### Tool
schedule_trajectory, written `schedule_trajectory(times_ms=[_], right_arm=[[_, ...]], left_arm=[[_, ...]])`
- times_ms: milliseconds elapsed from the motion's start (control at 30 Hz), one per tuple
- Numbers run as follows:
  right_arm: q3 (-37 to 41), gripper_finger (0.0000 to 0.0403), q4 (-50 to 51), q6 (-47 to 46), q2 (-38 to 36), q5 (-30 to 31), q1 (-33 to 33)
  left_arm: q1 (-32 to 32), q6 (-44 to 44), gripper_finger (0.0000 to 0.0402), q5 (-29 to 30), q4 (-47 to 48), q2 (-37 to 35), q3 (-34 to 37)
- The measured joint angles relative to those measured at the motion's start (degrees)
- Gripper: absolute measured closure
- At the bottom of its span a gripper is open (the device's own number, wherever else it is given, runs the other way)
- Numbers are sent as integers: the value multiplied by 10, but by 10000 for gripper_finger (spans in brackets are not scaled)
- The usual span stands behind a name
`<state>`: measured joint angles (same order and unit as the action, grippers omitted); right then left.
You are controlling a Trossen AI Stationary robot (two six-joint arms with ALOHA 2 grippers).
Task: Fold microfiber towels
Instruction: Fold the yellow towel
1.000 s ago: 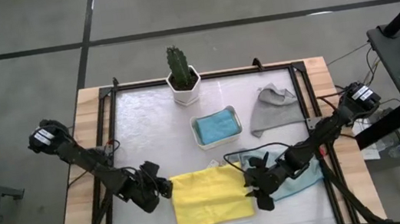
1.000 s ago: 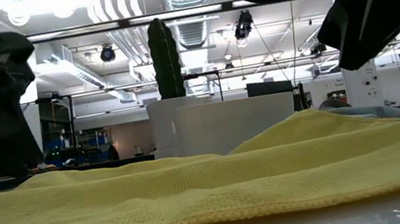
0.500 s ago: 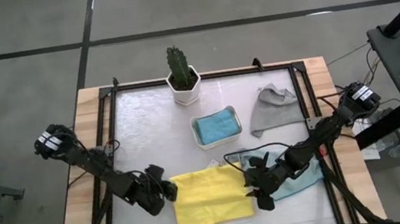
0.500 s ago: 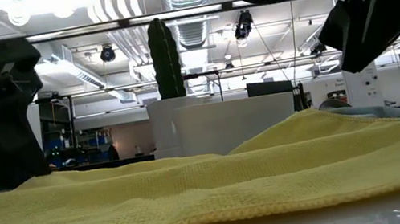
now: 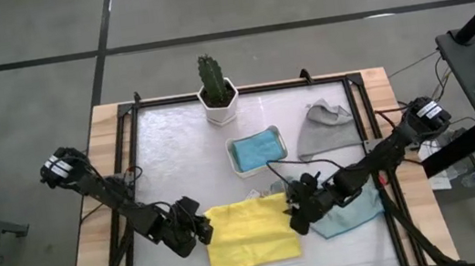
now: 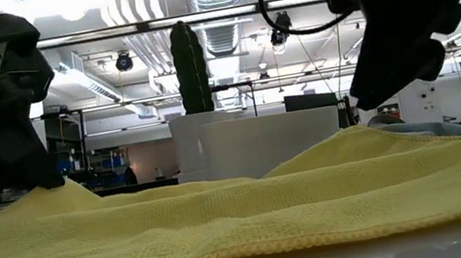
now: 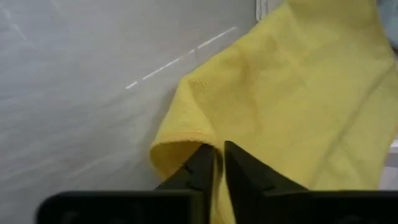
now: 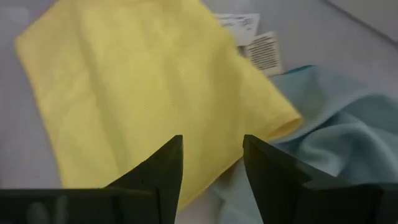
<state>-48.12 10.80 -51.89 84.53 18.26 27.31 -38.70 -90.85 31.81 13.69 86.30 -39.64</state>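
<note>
A yellow towel [image 5: 251,234] lies spread on the table near its front edge. My left gripper [image 5: 204,230] is at the towel's left edge, close to the far left corner, and is shut on it. My right gripper [image 5: 296,215] stands open above the towel's far right corner [image 8: 283,121], clear of the cloth in the low view [image 6: 395,73]. A pale teal towel [image 5: 351,214] lies crumpled under my right arm. A bright blue towel [image 5: 255,149] lies in a white tray [image 5: 281,155]. A grey towel [image 5: 324,129] lies at the far right. My left gripper pinches the yellow towel's left edge [image 7: 186,149] between its two fingers, where the cloth is bunched into a small raised fold. The fingers slant down from the table's left. That edge is puckered up a little [image 6: 67,189]; the remainder of the towel lies flat on the table.
A cactus in a white pot [image 5: 216,92] stands at the far middle. Paper tags [image 8: 258,43] lie on the table beside the yellow towel's far right corner. Bare table surface lies to the far left [image 5: 175,150]. A dark frame [image 5: 134,147] runs round the table.
My left gripper has slid right onto the yellow towel's left edge and shut on it, so the cloth there has puckered up. My right gripper, still open, has rolled and moved toward the far left, over the towel's far right corner.
</note>
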Motion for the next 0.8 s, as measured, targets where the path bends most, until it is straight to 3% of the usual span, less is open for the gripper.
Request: schedule_trajectory(times_ms=[433,800], right_arm=[[23,261,-8,-16,9,0,-37],[23,268,-108,31,57,-3,-37]], left_arm=[[0,49,401,15,2,-37,0],[0,91,401,33,3,-94,0]])
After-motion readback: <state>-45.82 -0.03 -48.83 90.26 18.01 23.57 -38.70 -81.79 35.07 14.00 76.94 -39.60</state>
